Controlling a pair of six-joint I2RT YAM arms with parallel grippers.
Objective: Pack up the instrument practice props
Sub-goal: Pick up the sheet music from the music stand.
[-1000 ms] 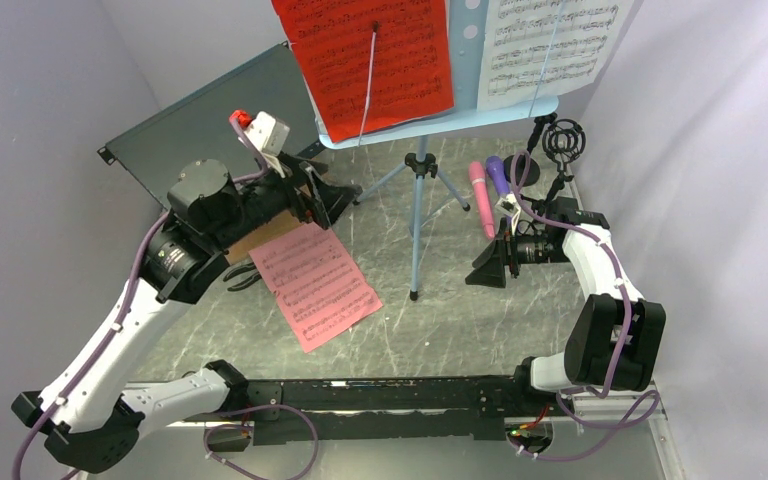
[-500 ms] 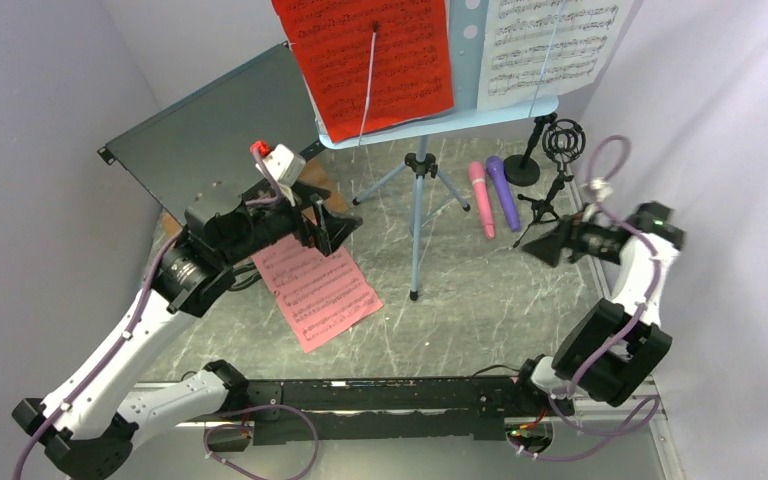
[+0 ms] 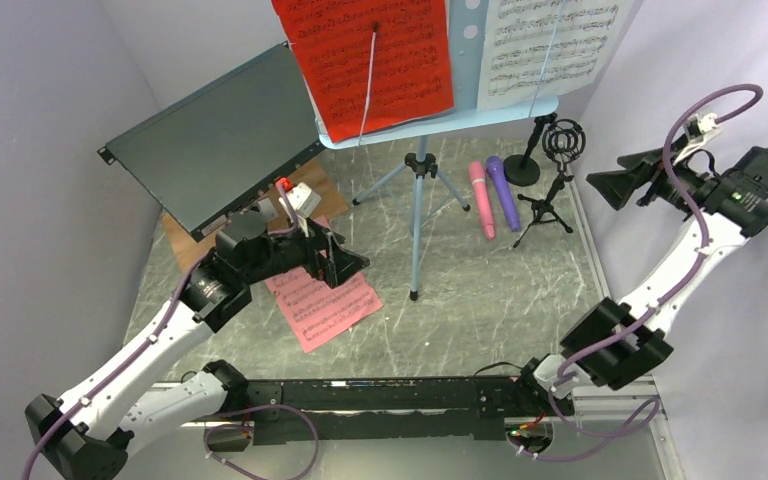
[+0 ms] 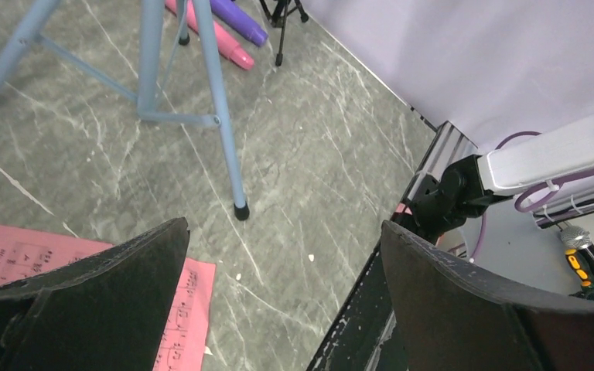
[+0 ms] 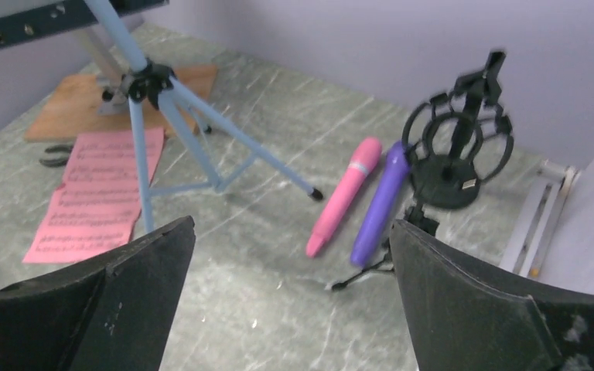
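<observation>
A grey stone-look tabletop [image 3: 480, 300], streaked with thin white veins, fills the scene. Plain pale-lilac walls close it in: the left wall [image 3: 30, 120], the back wall [image 3: 190, 30] and the right wall [image 3: 640, 50], which rises straight from the tabletop's right edge. An aluminium rail [image 4: 442, 147] sits at the near right corner. The light is soft and even, with faint shadows.

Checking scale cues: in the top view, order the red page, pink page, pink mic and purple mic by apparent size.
1. red page, though nearer the camera.
2. pink page, partly covered.
3. pink mic and purple mic look alike.
</observation>
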